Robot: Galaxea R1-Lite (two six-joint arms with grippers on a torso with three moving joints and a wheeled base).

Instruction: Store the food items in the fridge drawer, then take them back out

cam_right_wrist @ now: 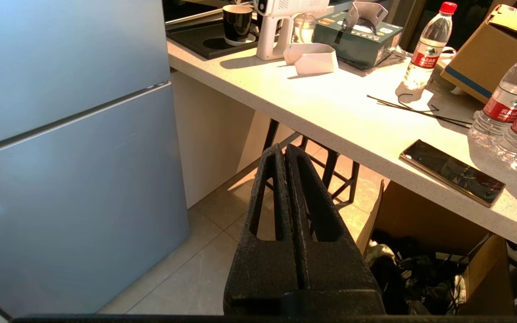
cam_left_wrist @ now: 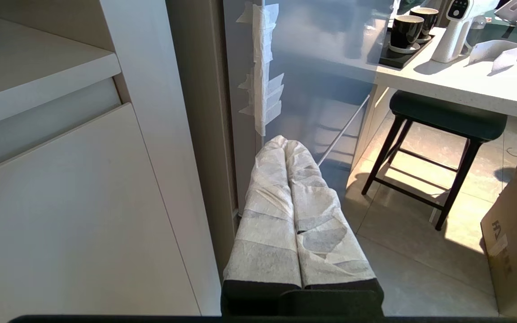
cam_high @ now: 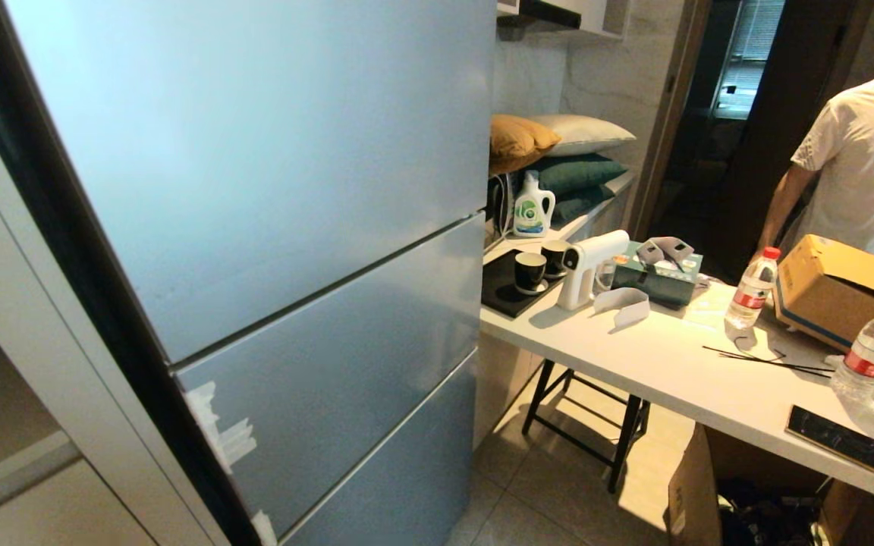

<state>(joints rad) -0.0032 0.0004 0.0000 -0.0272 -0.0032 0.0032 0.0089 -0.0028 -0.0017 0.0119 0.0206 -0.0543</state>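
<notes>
The silver-grey fridge (cam_high: 270, 227) fills the left of the head view with all its doors closed. The fridge drawer and the food items are hidden. Neither arm shows in the head view. My left gripper (cam_left_wrist: 284, 142), its fingers wrapped in white cloth, is shut on nothing and hangs low beside the fridge's lower corner (cam_left_wrist: 258, 89). My right gripper (cam_right_wrist: 281, 150), bare black, is shut and empty, hanging above the floor between the fridge (cam_right_wrist: 70, 148) and the white table (cam_right_wrist: 330, 103).
On the white table (cam_high: 657, 356) stand a black tray with two cups (cam_high: 532, 271), a white spray gun (cam_high: 585, 265), a green tissue box (cam_high: 661, 274), water bottles (cam_high: 752, 288), a cardboard box (cam_high: 839, 292) and a phone (cam_high: 843, 442). A person (cam_high: 862, 167) stands behind. A stool (cam_left_wrist: 447, 121) sits under it.
</notes>
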